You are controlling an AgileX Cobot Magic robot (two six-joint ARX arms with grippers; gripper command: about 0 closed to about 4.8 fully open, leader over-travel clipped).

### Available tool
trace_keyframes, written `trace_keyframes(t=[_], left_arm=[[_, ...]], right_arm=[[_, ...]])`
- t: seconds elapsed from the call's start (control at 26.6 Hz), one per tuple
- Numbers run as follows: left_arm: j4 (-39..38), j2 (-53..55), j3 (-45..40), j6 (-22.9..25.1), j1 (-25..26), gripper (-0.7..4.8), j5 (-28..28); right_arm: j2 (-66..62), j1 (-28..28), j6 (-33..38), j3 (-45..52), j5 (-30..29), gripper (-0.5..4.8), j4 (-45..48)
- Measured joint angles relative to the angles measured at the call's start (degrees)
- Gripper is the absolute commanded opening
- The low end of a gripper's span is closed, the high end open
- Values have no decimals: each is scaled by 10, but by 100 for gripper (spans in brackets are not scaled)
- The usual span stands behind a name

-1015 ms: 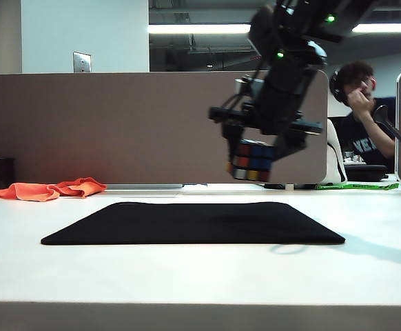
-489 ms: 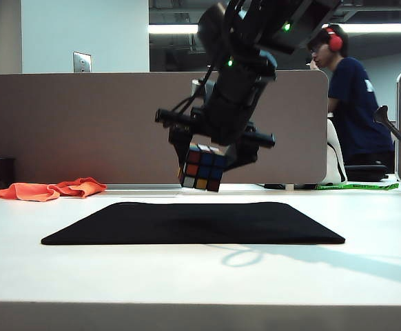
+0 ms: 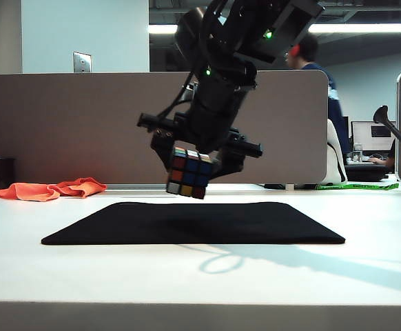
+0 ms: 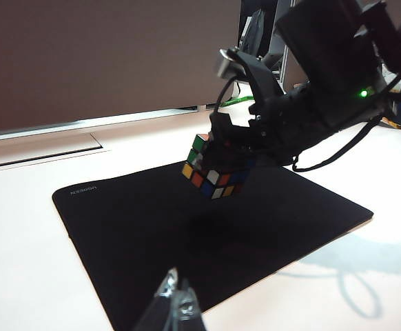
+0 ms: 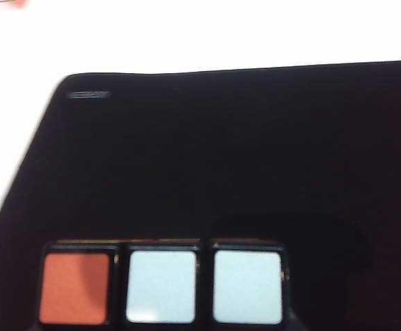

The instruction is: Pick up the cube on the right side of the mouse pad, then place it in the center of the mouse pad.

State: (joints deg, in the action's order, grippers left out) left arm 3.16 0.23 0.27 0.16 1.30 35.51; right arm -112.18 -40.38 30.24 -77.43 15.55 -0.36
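The cube [image 3: 189, 172], with red, blue, white and yellow stickers, hangs tilted in the air above the middle of the black mouse pad [image 3: 269, 224]. My right gripper [image 3: 199, 160] reaches down from above and is shut on it. The left wrist view shows the cube [image 4: 213, 172] held over the mouse pad [image 4: 145, 234] by the right gripper [image 4: 231, 155]. The right wrist view shows one orange and two white stickers of the cube [image 5: 162, 286] close up, with the mouse pad [image 5: 221, 152] below. My left gripper [image 4: 176, 296] sits near the pad's edge, its tips together and holding nothing.
An orange cloth [image 3: 49, 189] lies at the far left behind the pad. A beige partition [image 3: 83, 124] closes the back of the table. A person [image 3: 317, 69] stands behind it. A dark rod [image 3: 397, 134] slants in at the right edge.
My right gripper has carried the cube leftward and a little lower, from above the pad's right part to above its middle. The person behind the partition has stood up and turned away.
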Motion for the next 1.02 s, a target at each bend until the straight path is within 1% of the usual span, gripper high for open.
trace_keyframes(t=[0.23,1.02], left_arm=[[0,0,0,0,0,-6,0],[1,0,0,0,0,-6,0]], right_arm=[[-6,2,1,0,24,315,-3],[-28,10,1,0,23,315,2]])
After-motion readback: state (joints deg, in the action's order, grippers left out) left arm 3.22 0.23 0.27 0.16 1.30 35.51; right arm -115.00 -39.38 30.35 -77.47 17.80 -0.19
